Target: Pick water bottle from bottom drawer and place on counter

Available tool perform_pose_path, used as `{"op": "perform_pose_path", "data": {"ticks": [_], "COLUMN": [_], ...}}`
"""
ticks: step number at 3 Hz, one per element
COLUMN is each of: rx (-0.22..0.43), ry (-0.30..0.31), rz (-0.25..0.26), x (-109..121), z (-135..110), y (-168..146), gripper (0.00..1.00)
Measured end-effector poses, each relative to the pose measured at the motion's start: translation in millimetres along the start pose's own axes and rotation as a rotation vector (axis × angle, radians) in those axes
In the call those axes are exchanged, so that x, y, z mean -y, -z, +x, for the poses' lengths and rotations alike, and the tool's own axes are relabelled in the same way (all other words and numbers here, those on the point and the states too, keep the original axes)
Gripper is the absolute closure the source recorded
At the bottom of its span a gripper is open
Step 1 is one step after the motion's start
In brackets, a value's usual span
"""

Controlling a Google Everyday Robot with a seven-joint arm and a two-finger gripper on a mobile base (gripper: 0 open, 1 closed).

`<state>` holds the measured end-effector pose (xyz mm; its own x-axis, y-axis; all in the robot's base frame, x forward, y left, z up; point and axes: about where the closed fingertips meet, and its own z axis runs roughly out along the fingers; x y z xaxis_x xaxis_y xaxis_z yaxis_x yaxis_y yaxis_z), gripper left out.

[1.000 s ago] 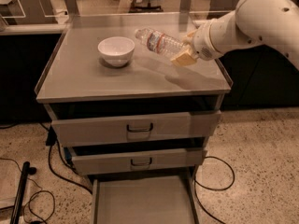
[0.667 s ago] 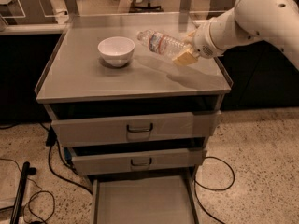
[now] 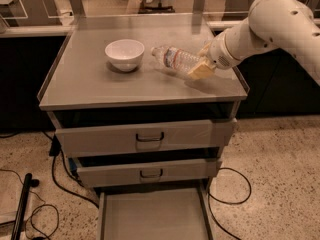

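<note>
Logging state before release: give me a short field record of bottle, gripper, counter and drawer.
bottle: clear ribbed plastic water bottle, tilted, cap toward round white bowl
gripper: pale two-finger gripper over right side of flat grey metal counter, jaws shut on bottle's base end
drawer: shallow grey metal bottom drawer, pulled out
contact: bottle touching counter or not, cannot tell

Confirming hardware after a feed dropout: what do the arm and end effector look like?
The arm is smooth, rounded white shells with a dark seam at the wrist. The end effector, over the counter's right side at the water bottle, has pale tan fingers. No cables or markings show.
</note>
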<state>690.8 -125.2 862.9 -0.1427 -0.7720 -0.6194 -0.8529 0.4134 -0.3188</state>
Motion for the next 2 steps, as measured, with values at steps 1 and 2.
{"op": "perform_pose_path", "data": {"ticks": [1,2], "rx": [-0.004,-0.004], "ry": [-0.001,-0.001], "rz": [-0.004,-0.004], "x": [-0.2,-0.2], "z": [1.9,1.9], "y": [-1.3,-1.3], "gripper": [0.87,0.62]}}
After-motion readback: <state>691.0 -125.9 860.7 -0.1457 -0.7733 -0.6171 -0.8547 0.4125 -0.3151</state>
